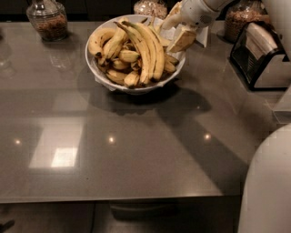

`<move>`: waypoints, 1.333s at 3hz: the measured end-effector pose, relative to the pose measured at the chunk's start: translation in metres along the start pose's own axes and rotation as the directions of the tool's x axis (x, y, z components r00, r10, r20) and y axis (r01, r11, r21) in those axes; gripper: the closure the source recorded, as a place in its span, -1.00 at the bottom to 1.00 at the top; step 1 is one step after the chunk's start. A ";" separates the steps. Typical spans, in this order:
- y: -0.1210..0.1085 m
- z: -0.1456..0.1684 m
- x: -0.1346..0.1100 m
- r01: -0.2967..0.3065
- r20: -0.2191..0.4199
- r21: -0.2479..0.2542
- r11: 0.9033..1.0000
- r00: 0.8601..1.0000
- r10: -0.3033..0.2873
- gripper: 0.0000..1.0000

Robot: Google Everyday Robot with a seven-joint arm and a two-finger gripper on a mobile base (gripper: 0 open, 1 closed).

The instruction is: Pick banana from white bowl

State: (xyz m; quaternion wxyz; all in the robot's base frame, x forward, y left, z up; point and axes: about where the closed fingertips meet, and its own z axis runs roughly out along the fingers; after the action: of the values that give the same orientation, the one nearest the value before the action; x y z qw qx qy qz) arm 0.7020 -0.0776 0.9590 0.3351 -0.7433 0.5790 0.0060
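Observation:
The white bowl (102,75) stands at the back middle of the grey table, heaped with bananas. A medium curved yellow banana (97,42) lies along the bowl's left side. Three long dark-edged bananas (148,50) arch over the heap, with short stubby ones (128,56) beneath. My gripper (178,31) hovers over the bowl's right rim, tilted down to the left. It is open, with its tan finger (182,40) just above the bananas at the right edge, and it holds nothing.
Glass jars stand at the back: one at the left (45,19), one behind the bowl (150,7), one at the right (243,18). A black holder with brown paper napkins sits at the right edge. The robot's white body (268,182) fills the lower right corner.

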 end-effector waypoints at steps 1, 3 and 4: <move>0.002 0.009 0.012 -0.029 -0.018 -0.021 0.999 0.999 0.029 -0.20; 0.004 0.017 0.031 -0.074 -0.056 -0.038 0.996 0.996 0.072 -0.02; 0.003 0.018 0.035 -0.082 -0.064 -0.036 0.996 0.995 0.079 0.37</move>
State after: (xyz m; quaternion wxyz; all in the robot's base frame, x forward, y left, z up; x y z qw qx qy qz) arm 0.7175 -0.0993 0.9295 0.3017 -0.7256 0.6184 0.0075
